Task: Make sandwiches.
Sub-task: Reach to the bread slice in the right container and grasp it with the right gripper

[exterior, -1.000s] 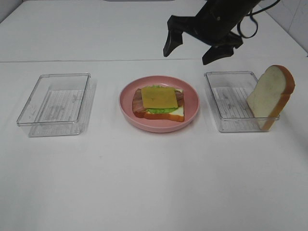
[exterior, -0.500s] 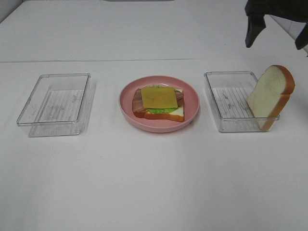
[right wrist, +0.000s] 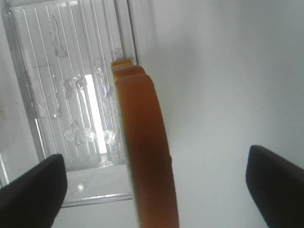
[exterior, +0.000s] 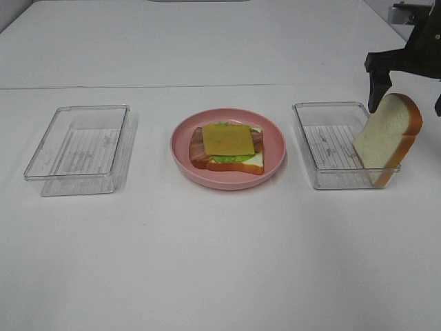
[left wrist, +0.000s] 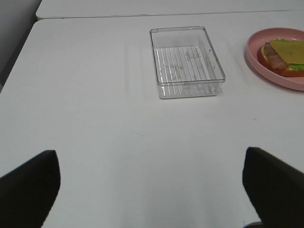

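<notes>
Right pincer [exterior: 406,86] now moved from above the plate [exterior: 275,148] to over the leaning bread slice [exterior: 387,138] in the right tray [exterior: 310,138], jaws wide, empty; open-topped sandwich [exterior: 227,148] awaiting top slice.

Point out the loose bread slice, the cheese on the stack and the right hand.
loose bread slice [exterior: 383,138], exterior high view, white face.
cheese slice [exterior: 228,139], exterior high view, centre of its top.
right hand [right wrist: 152,183], right wrist view, midway between its open fingertips.
</notes>
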